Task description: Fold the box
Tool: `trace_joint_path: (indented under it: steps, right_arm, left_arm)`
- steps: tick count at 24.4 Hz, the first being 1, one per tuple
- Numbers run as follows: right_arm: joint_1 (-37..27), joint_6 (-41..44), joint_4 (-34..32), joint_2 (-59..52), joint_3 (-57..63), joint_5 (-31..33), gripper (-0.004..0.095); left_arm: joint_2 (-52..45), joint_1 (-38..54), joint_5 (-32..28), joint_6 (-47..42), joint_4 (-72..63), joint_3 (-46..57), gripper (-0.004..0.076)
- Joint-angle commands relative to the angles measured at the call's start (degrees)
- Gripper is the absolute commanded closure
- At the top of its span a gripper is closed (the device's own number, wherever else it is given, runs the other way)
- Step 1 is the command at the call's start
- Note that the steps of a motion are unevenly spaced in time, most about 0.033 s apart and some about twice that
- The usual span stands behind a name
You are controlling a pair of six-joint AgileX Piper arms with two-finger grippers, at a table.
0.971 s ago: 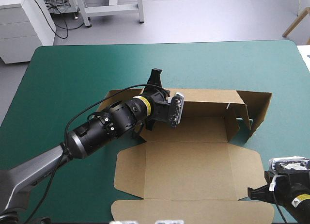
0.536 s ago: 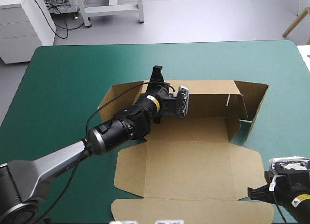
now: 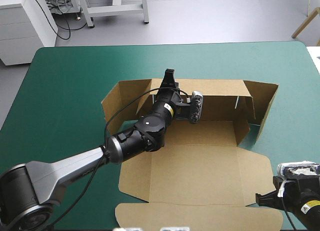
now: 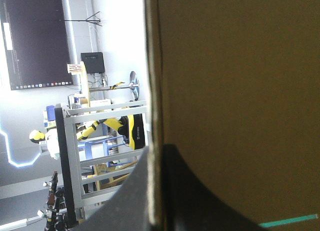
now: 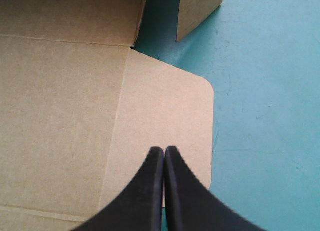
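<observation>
In the high view my left arm (image 3: 75,166) comes up from the lower left corner of the frame and reaches across the teal-green table (image 3: 65,91) to the brown box (image 3: 200,176), which lies at the middle of the frame and runs toward its lower edge. The box's left end flap (image 3: 112,103) stands raised just left of my wrist. My left fingers (image 3: 169,77) sit at the top centre, pinching the upper edge of the raised far wall (image 3: 220,98); in my left wrist view the fingers (image 4: 158,151) are all but pressed together with that board edge running up between them, and the brown wall (image 4: 240,91) fills the field beside it. Below the wall the lid panel (image 3: 200,178) lies flat. To the right, the right end flaps (image 3: 262,108) stand tilted up. At the lower right corner my right fingers (image 3: 261,198) are pressed together in one point, held over the lid's rounded corner flap (image 5: 170,116), with bare table (image 5: 265,91) beside it.
</observation>
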Motion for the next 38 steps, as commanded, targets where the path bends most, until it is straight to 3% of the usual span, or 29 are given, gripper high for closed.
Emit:
trace_joint_path:
  steps: [1, 6, 8, 10, 13, 15, 22, 29, 38]
  right_arm:
    - [0.16, -0.38, 0.39, 0.54, -1.41, -3.30, 0.0926]
    - [0.16, -0.38, 0.39, 0.54, -1.41, -3.30, 0.0919]
    - [0.16, 0.88, -0.51, 0.54, -1.41, -3.30, 0.0843]
    - [0.16, 2.58, -1.57, 0.64, -1.41, -3.39, 0.0660]
    - [0.16, 3.55, -2.39, 0.64, -1.41, -3.43, 0.0254]
    - [0.16, 3.55, -2.39, 0.64, -1.41, -3.43, 0.0086]
    - [0.16, 4.47, -1.00, 0.64, -1.41, -3.67, 0.0094]
    - [0.16, 4.78, -0.19, 1.26, -2.91, -4.54, 0.0187]
    - [0.16, 4.78, -4.39, 18.43, -22.67, -5.68, 0.0216]
  left_arm:
    - [-1.89, -0.97, 0.14, -5.66, 6.16, -1.55, 0.0734]
    - [-1.51, -0.97, 0.62, -6.81, 6.40, -1.02, 0.0734]
    - [-1.51, -0.97, 0.75, -6.81, 6.81, 0.83, 0.0734]
    - [-1.51, -0.97, 0.75, -6.81, 7.22, 3.19, 0.0734]
    - [-1.51, -1.45, 0.65, -6.81, 7.90, 5.03, 0.0734]
    - [-1.51, -2.15, 0.64, -7.26, 9.99, 5.30, 0.0734]
    - [-1.51, -2.24, 0.75, -10.17, 11.27, 5.30, 0.0734]
    - [-1.51, -2.24, 0.75, -13.20, 11.27, 5.30, 0.0734]
    - [-1.51, -2.24, 0.75, -14.34, 11.27, 5.30, 0.0734]
